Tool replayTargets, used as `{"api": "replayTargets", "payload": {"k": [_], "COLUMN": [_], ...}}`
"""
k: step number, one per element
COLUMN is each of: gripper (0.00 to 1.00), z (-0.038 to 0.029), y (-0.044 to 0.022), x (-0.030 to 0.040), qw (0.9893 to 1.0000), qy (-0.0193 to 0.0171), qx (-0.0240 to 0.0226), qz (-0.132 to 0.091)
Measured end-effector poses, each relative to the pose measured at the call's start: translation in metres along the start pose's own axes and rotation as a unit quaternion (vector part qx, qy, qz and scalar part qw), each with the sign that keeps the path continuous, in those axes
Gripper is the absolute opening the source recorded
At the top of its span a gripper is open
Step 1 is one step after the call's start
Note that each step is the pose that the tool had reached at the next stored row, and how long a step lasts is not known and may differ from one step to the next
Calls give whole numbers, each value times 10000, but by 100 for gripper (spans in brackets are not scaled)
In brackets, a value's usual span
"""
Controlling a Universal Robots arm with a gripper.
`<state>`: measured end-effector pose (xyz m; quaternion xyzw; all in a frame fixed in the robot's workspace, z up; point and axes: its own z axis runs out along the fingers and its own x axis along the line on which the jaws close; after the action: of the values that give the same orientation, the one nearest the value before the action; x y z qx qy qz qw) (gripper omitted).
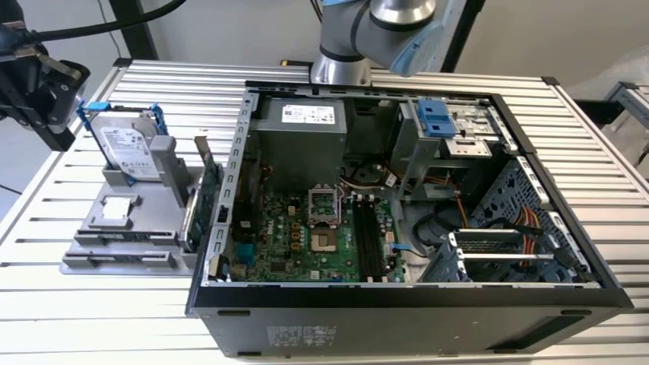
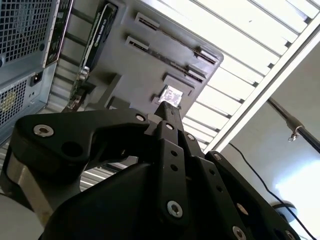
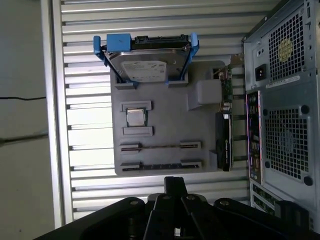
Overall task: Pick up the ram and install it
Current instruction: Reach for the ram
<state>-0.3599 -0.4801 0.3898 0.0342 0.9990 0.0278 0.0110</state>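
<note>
The ram [image 3: 160,146] is a thin stick standing on edge between two clips of the grey holder [image 3: 205,130], which lies on the slatted table beside the open computer case. A second, darker slot [image 3: 160,164] runs parallel to it; I cannot tell what it holds. My gripper [image 3: 174,183] hangs high above the holder, apart from the ram, shut and with nothing in it. In the exterior view the gripper [image 1: 58,135] is at the far left. The second wrist view shows the gripper [image 2: 167,107] over the holder [image 2: 125,75].
The holder also carries a hard drive in a blue frame [image 1: 127,148], a square chip [image 3: 135,118] and an expansion card [image 1: 208,198] on edge next to the case. Inside the open case [image 1: 406,304], black memory slots [image 1: 367,239] lie on the motherboard. The arm's base [image 1: 340,65] stands behind the case.
</note>
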Motion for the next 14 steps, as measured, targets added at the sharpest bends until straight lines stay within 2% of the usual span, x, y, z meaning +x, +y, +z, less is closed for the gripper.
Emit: {"api": "replayTargets", "payload": {"k": [14], "gripper": [0], "z": [-1], "y": [0], "x": [5], "qw": [9997], "qy": [15], "qx": [-4], "qz": [-248]}}
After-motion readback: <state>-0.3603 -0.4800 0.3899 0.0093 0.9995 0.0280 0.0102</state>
